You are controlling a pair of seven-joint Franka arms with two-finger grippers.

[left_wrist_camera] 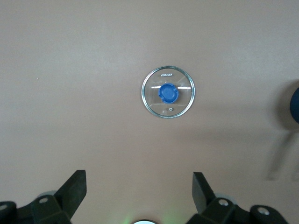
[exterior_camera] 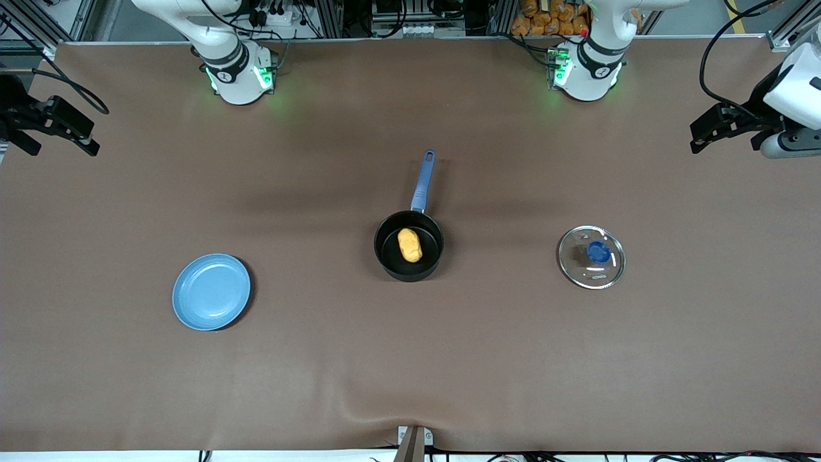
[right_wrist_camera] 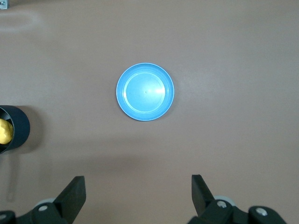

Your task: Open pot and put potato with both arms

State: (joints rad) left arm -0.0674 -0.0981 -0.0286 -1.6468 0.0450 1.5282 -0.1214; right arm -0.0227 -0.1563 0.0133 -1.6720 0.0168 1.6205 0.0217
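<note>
The potato is lying in the pot, which is sitting mid-counter with its handle pointing toward the robots' bases. The lid is lying apart toward the left arm's end, the plate toward the right arm's end, slightly nearer the front camera.

black pot with blue handle, yellow-orange potato, light-blue plate, clear blue-knobbed lid, brown table.

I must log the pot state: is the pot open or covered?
Open. The pot has no cover; its glass lid lies apart on the table, and the potato shows inside.
</note>
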